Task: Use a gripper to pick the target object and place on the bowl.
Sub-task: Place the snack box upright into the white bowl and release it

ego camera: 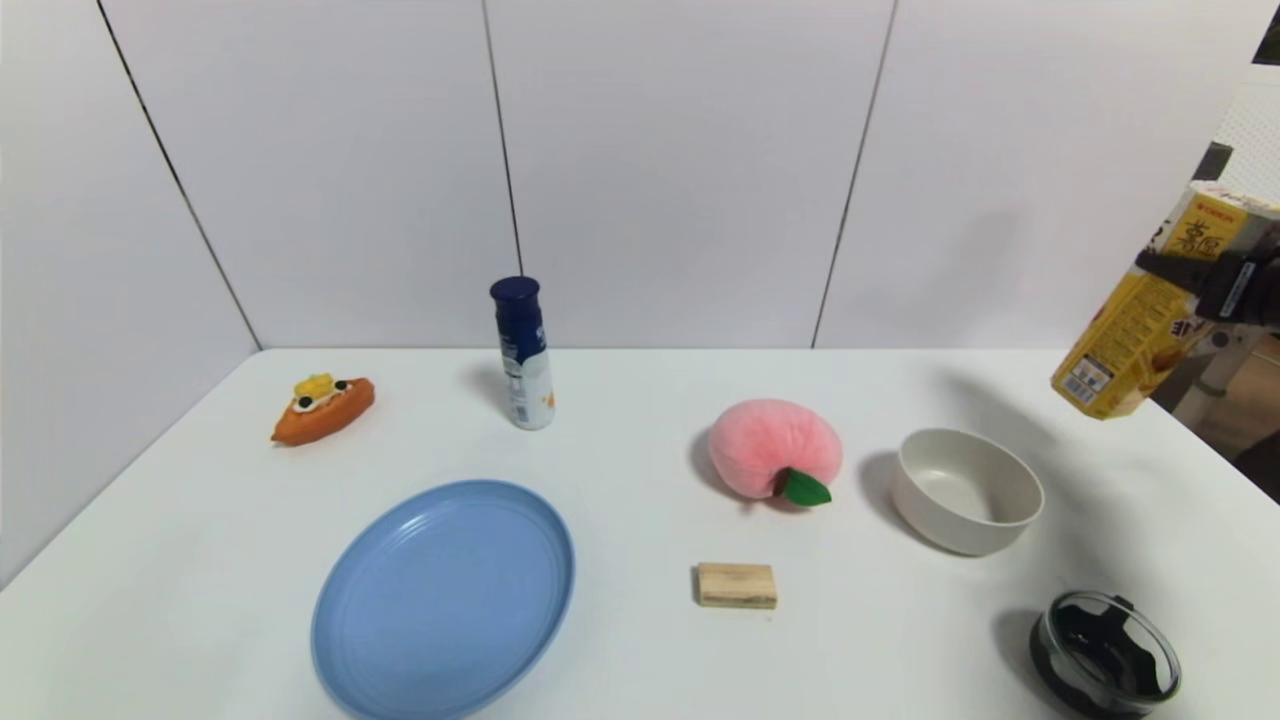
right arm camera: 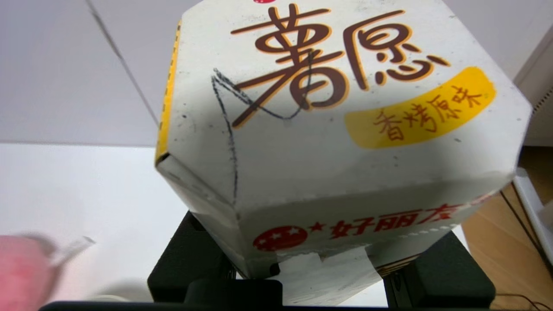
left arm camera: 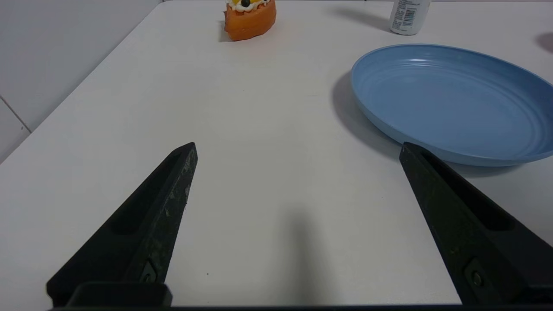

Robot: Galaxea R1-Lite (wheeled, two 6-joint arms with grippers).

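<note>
My right gripper [ego camera: 1215, 285] is shut on the tall yellow hexagonal snack box [ego camera: 1150, 320] and holds it tilted in the air at the far right, above and to the right of the beige bowl [ego camera: 966, 490]. In the right wrist view the box's white top with dark characters [right arm camera: 337, 112] fills the frame between the black fingers [right arm camera: 190, 259]. The bowl stands empty on the table. My left gripper [left arm camera: 298, 151] is open and empty, low over bare table beside the blue plate [left arm camera: 453, 99].
A pink peach toy [ego camera: 772, 448] lies left of the bowl. A wooden block [ego camera: 737, 585], a black glass-rimmed container [ego camera: 1105, 652], a blue-capped white bottle [ego camera: 525, 355] and an orange boat toy [ego camera: 322, 408] stand on the white table. The table's right edge is near the box.
</note>
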